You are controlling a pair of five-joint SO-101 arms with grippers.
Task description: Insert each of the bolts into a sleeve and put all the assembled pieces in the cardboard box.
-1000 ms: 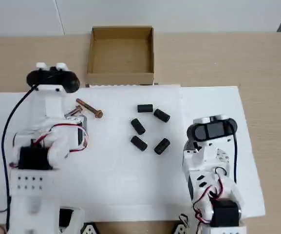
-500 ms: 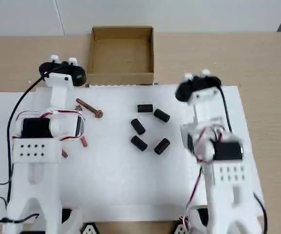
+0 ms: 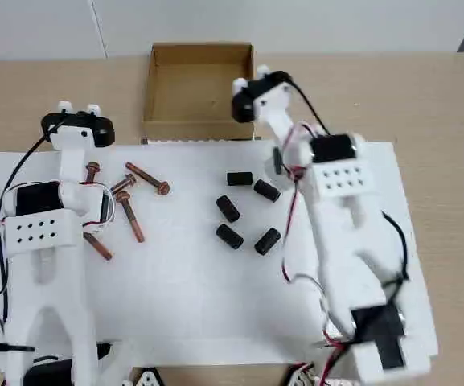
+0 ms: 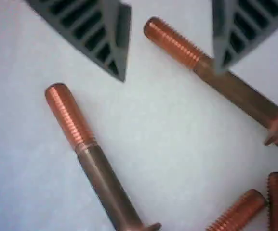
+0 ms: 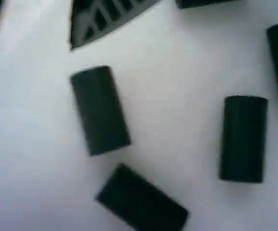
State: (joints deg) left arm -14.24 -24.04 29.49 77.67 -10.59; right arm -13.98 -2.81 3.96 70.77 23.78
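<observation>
The right arm is further out than before. The left gripper point(image 4: 170, 72) hangs released over the bolts point(image 4: 95, 163); I can't tell the grip of the right gripper point(image 3: 278, 161) above the sleeves point(image 5: 100, 110). Pickup stage: next I centre on one bolt and close.

We note bolts point(image 3: 146, 178) copper, threads brighter orange than the browner shanks. Sleeves point(image 3: 229, 236) plain matte black. Box point(image 3: 199, 129) brown cardboard. Sheet point(image 3: 183, 297) white (no pattern), table point(image 3: 441, 104) pale tan wood. Arms point(image 3: 51, 273) white; motors point(image 3: 332, 148) black.

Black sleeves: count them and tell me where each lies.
5, on the white sheet: far-left sleeve, far-right sleeve, middle sleeve, near-left sleeve, near-right sleeve. The right arm might hide more.
</observation>
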